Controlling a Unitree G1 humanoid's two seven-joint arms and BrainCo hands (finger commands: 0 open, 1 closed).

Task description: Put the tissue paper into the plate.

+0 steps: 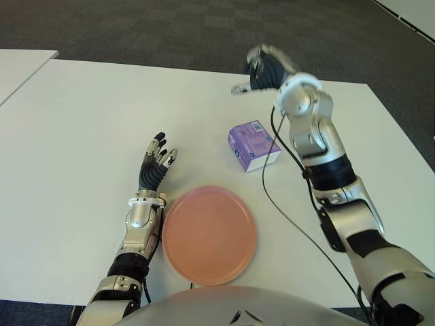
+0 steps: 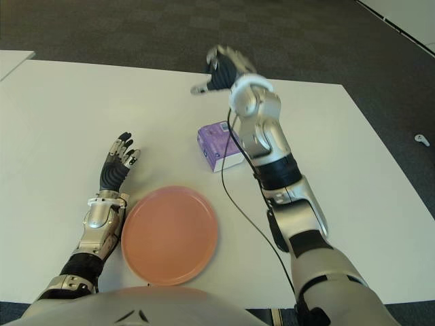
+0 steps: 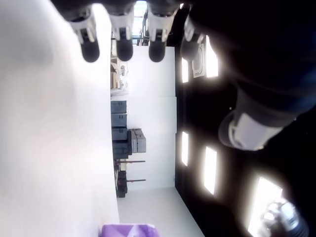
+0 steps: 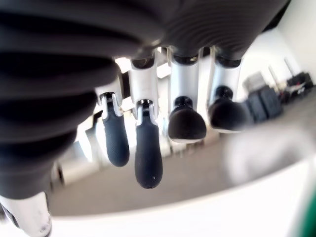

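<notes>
Left eye view, tissue: small purple plastic-wrapped tissue pack (image 1: 253, 145) lies on the table, just beyond the plate's far right edge and apart from it; no finger touches it.
Plate: round, flat salmon-pink plate (image 1: 209, 235) sits at the near edge of the table, holding nothing.
Right hand: right hand (image 1: 266, 70) is raised in the air beyond the tissue pack, farther from the robot, with its forearm rising just right of the pack; fingers (image 4: 148, 157) hang loosely extended, grasping nothing.
Left hand: left hand (image 1: 156, 166) shows just left of the plate, well left of the pack; fingers (image 3: 90, 47) are stretched out straight and spread, holding nothing.
Cable: thin black cable (image 1: 266, 190) runs from the right arm across the table past the plate's right side.
Surface: plain white table (image 1: 81, 129), with a second white table (image 1: 20, 64) beside it at far left.
Room: dark grey carpet floor (image 1: 170, 27) beyond the tables.
</notes>
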